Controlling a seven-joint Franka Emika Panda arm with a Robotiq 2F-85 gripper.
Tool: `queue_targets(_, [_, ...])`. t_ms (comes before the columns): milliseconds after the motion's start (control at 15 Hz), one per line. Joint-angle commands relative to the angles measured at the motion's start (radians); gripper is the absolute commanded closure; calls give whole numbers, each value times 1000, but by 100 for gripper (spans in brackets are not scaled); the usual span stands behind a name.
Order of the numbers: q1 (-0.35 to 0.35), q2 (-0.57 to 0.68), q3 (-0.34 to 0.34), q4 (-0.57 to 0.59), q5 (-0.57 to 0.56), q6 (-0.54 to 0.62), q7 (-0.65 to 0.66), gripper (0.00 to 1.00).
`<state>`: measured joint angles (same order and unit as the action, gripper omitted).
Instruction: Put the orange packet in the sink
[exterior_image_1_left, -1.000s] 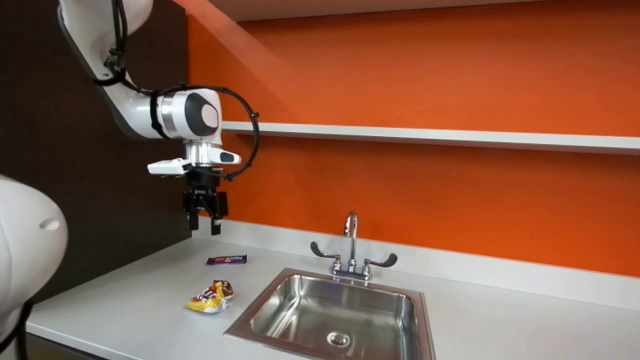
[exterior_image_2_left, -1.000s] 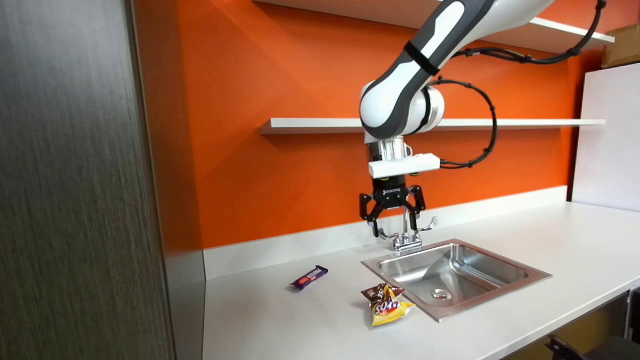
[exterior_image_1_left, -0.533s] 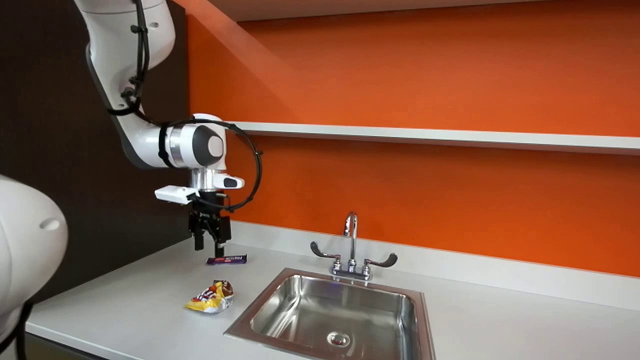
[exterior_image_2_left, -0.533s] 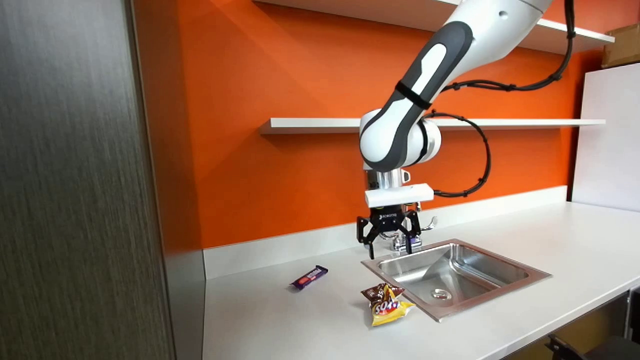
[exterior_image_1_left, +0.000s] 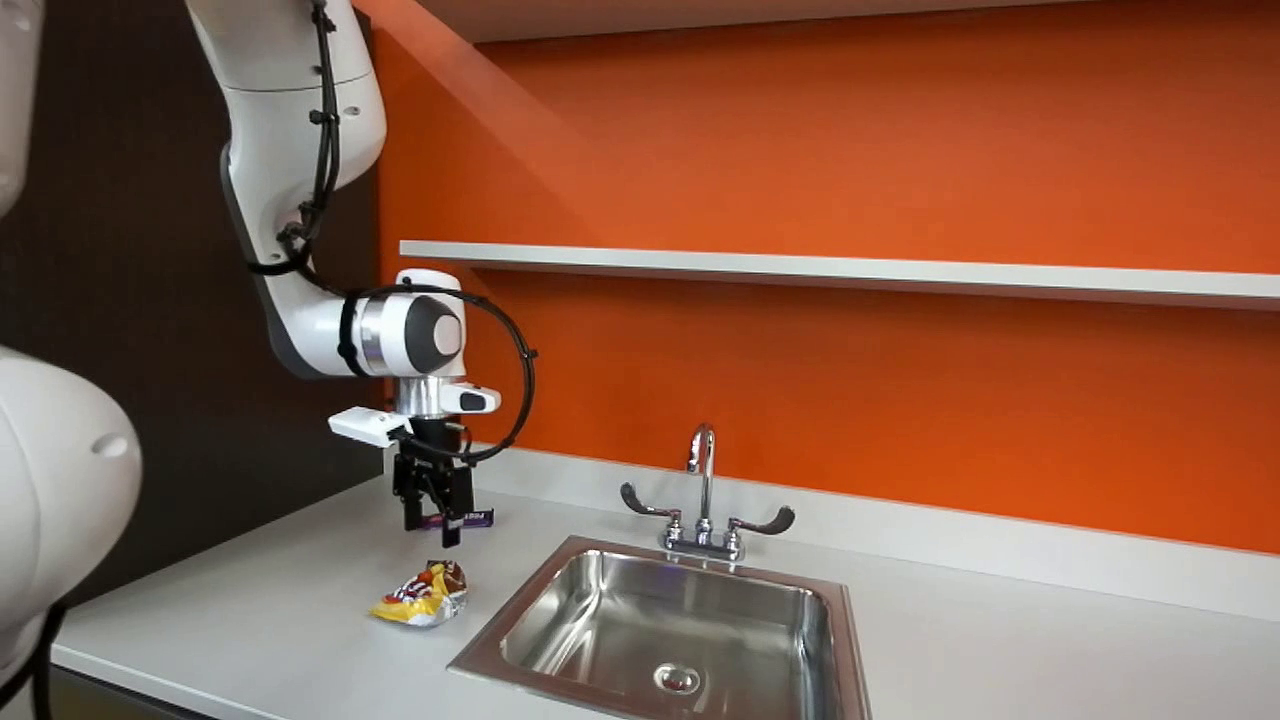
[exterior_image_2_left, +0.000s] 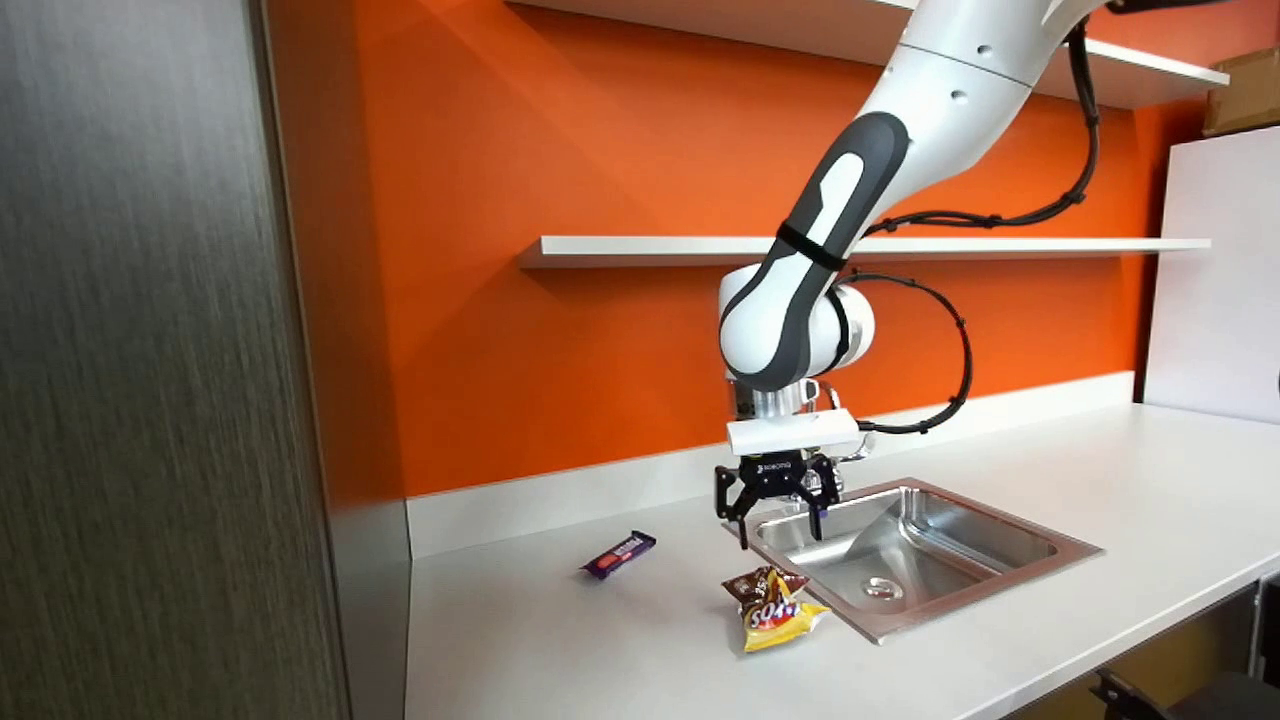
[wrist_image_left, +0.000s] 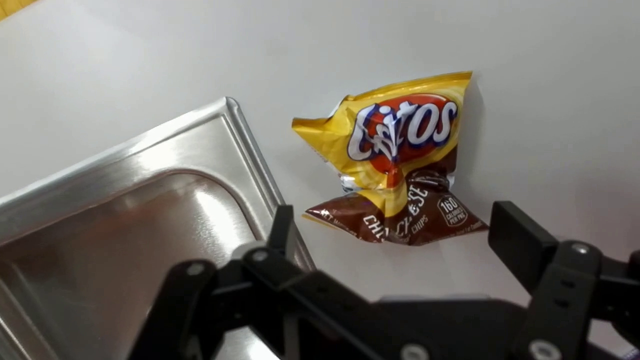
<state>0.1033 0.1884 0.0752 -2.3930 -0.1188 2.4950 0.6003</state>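
Lowered since 0.5 seconds earlier, 1 black end effector (exterior_image_2_left: 780, 540) is suspended above the table (exterior_image_2_left: 560, 650), with its 2 fingers (wrist_image_left: 520, 240) pointed down and spread wide, a gap left between them. 1 orange packet (wrist_image_left: 395, 165), crinkled and printed in yellow and brown, is left unmoved on the table, below the level of the fingertips and just beside the sink (exterior_image_2_left: 985, 588); in the wrist view a strip of table is shown between packet and sink. In that view its yellow end is pointed toward the top and its brown end toward the end effector, so its long axis, taken from seal to seal, is aligned roughly up and down, though obscured by the crumpling. White lettering ending in "tos" is slanted upward to the right across the yellow part. In an exterior view, the yellow end is turned toward the lower right. 1 flat purple packet (exterior_image_2_left: 618, 555) is placed nearer the orange wall (exterior_image_2_left: 560, 350), slanted from lower left to upper right in that same view. Counted besides are 1 sink, 1 drain (exterior_image_1_left: 677, 679) in its floor, 1 faucet (exterior_image_1_left: 706, 500) and 2 handles (exterior_image_1_left: 778, 521). 2 white shelves (exterior_image_2_left: 1000, 246) are mounted above.
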Motion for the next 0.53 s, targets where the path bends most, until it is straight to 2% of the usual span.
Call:
queue_targets(0, [35,57,-31,35,-9,21,41,0])
queue_targets(467, [75,122,-69,54,-4,34,61,0])
